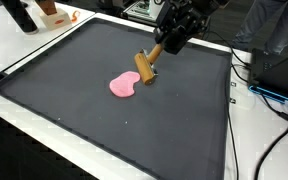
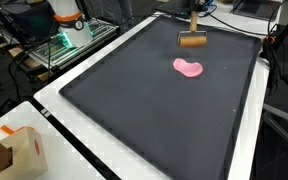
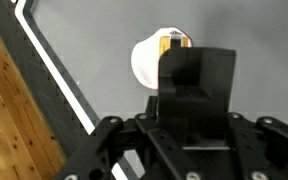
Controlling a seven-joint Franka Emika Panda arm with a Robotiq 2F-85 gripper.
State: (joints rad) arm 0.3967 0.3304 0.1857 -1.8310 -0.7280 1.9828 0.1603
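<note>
My gripper (image 1: 168, 40) is shut on the handle of a wooden tool (image 1: 147, 62) that has a short cylindrical head like a small roller. The head hangs just above the dark mat (image 1: 74, 90), close beside a flat pink blob (image 1: 123, 86). The tool (image 2: 193, 39) and the pink blob (image 2: 189, 68) show in both exterior views, apart from each other. In the wrist view the black fingers (image 3: 194, 75) are around the handle and hide most of the tool. The blob (image 3: 146, 62) shows pale beyond them, with a bit of brown wood at its top.
The mat (image 2: 134, 110) lies on a white table with a raised dark rim. Cables (image 1: 259, 95) lie along one side. A cardboard box (image 2: 12, 152) stands at a table corner. Equipment with an orange part (image 2: 68, 16) stands beyond the mat. A wooden floor (image 3: 9, 110) shows.
</note>
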